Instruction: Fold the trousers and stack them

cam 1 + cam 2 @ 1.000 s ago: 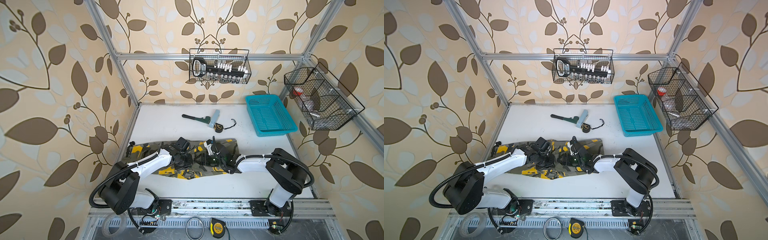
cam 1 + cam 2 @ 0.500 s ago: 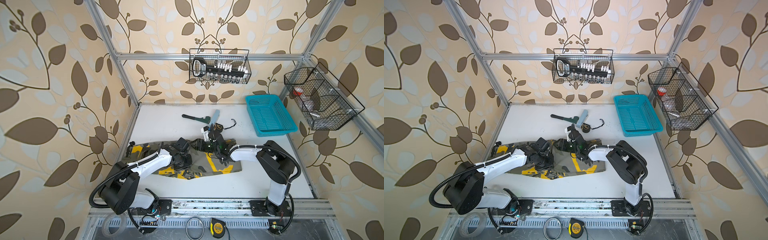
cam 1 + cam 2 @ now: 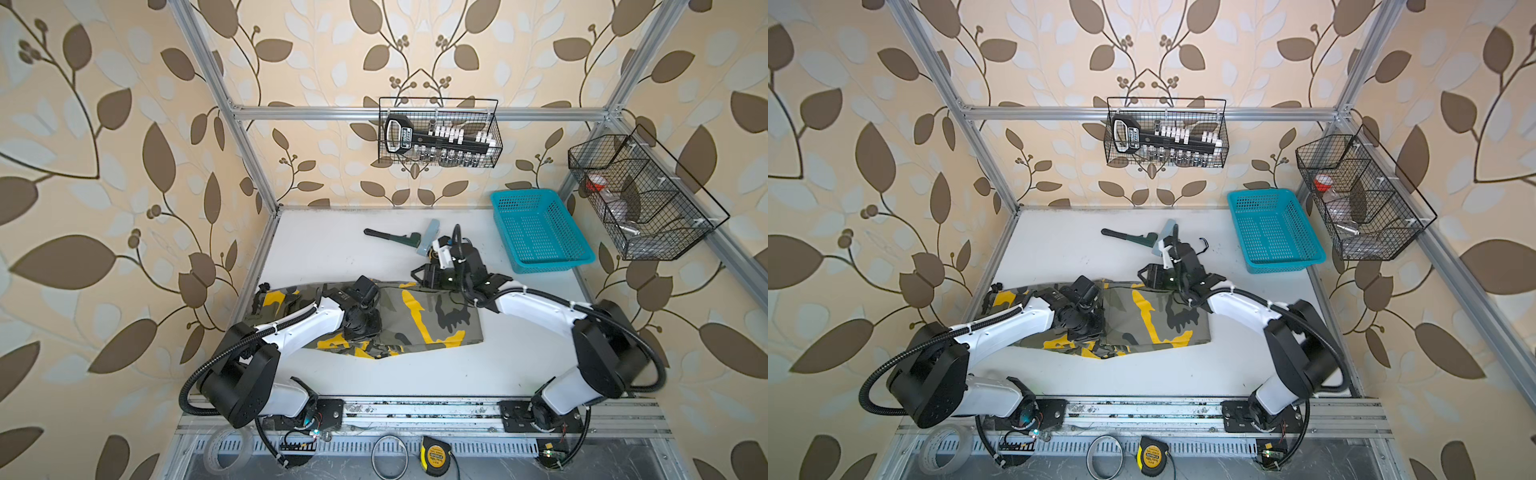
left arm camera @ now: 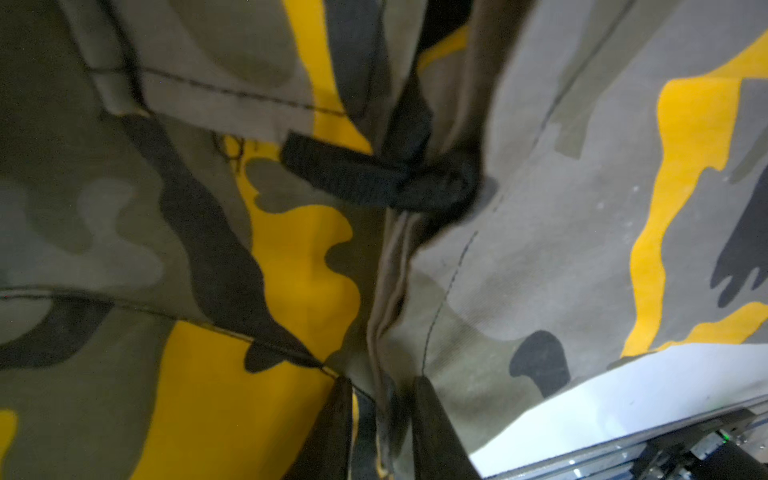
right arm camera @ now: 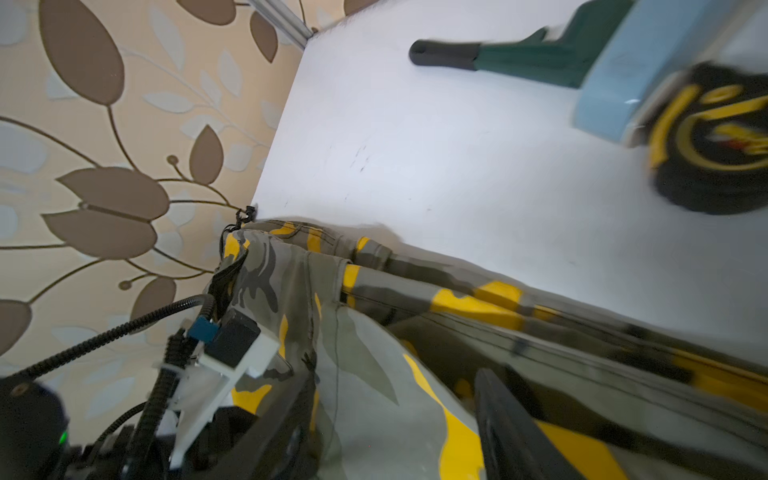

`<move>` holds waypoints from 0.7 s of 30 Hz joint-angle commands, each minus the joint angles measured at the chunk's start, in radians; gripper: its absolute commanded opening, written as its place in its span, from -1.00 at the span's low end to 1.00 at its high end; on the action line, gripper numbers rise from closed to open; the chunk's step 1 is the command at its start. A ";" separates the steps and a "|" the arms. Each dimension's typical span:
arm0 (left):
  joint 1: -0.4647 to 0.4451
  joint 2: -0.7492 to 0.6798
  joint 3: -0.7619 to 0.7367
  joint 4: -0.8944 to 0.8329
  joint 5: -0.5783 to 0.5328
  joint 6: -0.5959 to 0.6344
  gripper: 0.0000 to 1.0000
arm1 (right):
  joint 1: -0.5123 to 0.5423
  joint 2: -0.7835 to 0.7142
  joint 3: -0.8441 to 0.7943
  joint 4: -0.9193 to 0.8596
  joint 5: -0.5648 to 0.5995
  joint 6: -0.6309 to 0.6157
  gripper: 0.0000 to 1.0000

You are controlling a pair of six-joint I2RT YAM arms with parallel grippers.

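One pair trousers (image 3: 436, 316), folded over, flat across tabletop (image 3: 332, 245) from left edge to middle. Left gripper (image 4: 381, 380) fingers slightly apart, straddling cloth ridge at near half. Right gripper (image 5: 392, 378) fingers spread wide, empty, over far trouser edge. Beyond: wrench (image 3: 395, 237), then turquoise basket (image 3: 548, 266) at far right.

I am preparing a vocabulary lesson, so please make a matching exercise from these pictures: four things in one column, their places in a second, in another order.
1 trousers
2 turquoise basket
3 pipe wrench
4 divided wire basket

a hangs on the right wall
b lies across the table's near half
c lies at the table's back, near the middle
d stands in the table's far right corner

Pairs: 1-b; 2-d; 3-c; 4-a
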 commanded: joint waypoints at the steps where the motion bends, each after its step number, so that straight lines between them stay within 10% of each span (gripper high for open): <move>1: 0.011 0.006 0.050 -0.034 -0.023 0.027 -0.31 | -0.085 -0.133 -0.098 -0.268 0.054 -0.148 0.26; 8: 0.018 0.021 0.114 -0.101 -0.071 0.077 -0.07 | -0.270 -0.282 -0.244 -0.392 0.067 -0.260 0.17; 21: -0.005 0.004 0.169 -0.086 0.009 0.059 -0.05 | -0.213 -0.019 -0.170 -0.102 -0.102 -0.147 -0.40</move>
